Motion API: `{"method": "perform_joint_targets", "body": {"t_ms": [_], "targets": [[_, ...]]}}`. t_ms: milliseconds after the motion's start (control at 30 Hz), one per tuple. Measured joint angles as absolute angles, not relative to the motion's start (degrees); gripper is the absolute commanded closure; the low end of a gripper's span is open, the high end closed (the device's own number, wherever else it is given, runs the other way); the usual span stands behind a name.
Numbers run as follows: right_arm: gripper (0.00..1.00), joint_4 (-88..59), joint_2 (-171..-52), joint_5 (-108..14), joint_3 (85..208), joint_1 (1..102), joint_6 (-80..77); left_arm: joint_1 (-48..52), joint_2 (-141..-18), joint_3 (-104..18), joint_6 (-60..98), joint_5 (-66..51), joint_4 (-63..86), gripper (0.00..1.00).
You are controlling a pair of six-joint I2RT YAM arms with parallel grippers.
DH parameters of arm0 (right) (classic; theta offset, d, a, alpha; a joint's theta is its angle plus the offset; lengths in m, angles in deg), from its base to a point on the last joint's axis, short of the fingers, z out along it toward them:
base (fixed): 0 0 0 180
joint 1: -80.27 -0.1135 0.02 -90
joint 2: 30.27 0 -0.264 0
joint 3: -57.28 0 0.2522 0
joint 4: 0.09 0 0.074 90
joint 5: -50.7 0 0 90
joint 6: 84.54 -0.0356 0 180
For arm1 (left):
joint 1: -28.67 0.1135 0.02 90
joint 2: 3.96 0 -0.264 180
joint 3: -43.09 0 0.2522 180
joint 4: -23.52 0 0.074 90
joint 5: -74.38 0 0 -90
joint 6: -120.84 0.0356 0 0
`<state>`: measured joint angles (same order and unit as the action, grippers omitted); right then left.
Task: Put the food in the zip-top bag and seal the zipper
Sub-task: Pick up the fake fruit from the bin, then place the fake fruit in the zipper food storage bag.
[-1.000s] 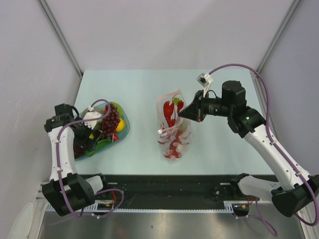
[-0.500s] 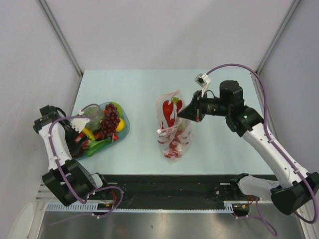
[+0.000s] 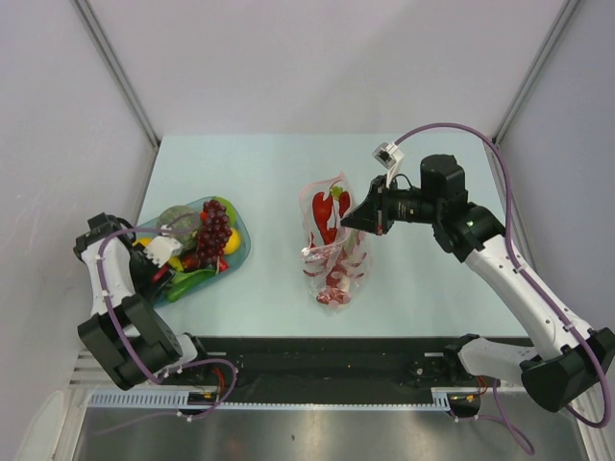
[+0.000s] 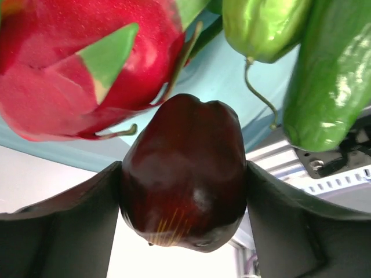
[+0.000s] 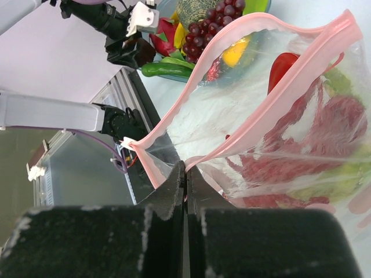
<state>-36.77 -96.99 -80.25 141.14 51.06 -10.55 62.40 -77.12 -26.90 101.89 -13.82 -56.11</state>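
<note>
My left gripper (image 4: 184, 231) is closing on a dark red toy pepper (image 4: 182, 174); in the top view it (image 3: 161, 269) sits at the near left edge of the blue-green dish (image 3: 237, 252). Close to it lie a red dragon fruit (image 4: 69, 63), a green pepper (image 4: 261, 26) and a cucumber (image 4: 333, 75). The grape bunch (image 3: 213, 230) is in the dish. My right gripper (image 5: 185, 168) is shut on the pink zipper (image 5: 304, 62) of the clear bag (image 3: 334, 252) and holds its mouth open. A red lobster (image 5: 324, 127) and a red pepper (image 3: 327, 213) lie inside the bag.
The dish holds several more toy foods at the table's left. The black rail (image 3: 336, 360) runs along the near table edge. Frame posts (image 3: 120, 72) stand at the back corners.
My left arm has swung from over the dish out to the left, then to the dish's near left edge. My right gripper has kept its hold on the bag.
</note>
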Motion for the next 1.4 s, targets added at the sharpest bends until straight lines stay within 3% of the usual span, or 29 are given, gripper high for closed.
{"method": "perform_joint_targets", "body": {"t_ms": [67,267,567,733,900,1000,1100,1200,1400], "targets": [[1.00,-36.77,-96.99,-80.25,141.14,51.06,-10.46,62.40,-76.75,-27.62,101.34,-13.45,-57.75,0.55],[1.00,-36.72,-97.03,-80.25,141.14,50.99,-10.51,56.96,-73.01,-42.90,96.71,-9.80,-64.94,0.62],[1.00,-36.70,-97.14,-80.25,141.32,49.88,-10.77,24.90,-74.17,-76.25,64.99,9.94,-61.44,0.61],[1.00,-36.72,-97.19,-80.25,141.93,49.33,-10.70,7.58,-77.62,-78.13,49.91,13.61,-52.24,0.57],[1.00,-36.70,-97.21,-80.27,142.22,49.03,-10.33,-1.79,-84.47,-77.28,43.66,12.98,-47.87,0.55],[1.00,-36.66,-97.25,-80.27,142.22,48.85,-10.33,-5.18,-87.37,-76.69,42.24,12.28,-47.74,0.45],[1.00,-36.57,-97.25,-80.27,142.22,48.70,-10.33,-8.31,-88.68,-76.34,41.87,10.05,-47.80,0.27],[1.00,-36.24,-97.30,-80.29,142.22,48.50,-10.33,-10.69,-89.21,-76.34,42.18,8.00,-48.39,0.02],[1.00,-36.31,-97.34,-80.36,142.22,48.48,-10.20,-11.23,-89.19,-76.38,44.34,4.98,-52.85,0.00]]}}
